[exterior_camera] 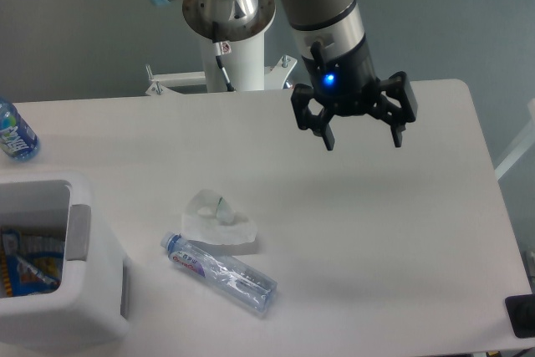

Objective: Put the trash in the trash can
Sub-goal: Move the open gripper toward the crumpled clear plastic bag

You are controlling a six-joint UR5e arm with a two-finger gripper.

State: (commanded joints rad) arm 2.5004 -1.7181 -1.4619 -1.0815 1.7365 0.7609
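On the white table (384,240) a crumpled wrapper (219,221) touches a crushed bottle (221,272), beside the trash can (63,307); the gripper (363,137) hangs spread and empty, well apart

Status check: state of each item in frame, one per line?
Black two-finger claw: open, empty, hanging above the table.
Crumpled translucent whitish plastic wrapper: lying on the table, not binned.
Crushed clear plastic bottle: capped, on its side, beside the wrapper.
White boxy trash can: open top, something already inside.
Blue-labelled water bottle: at the table's left edge.
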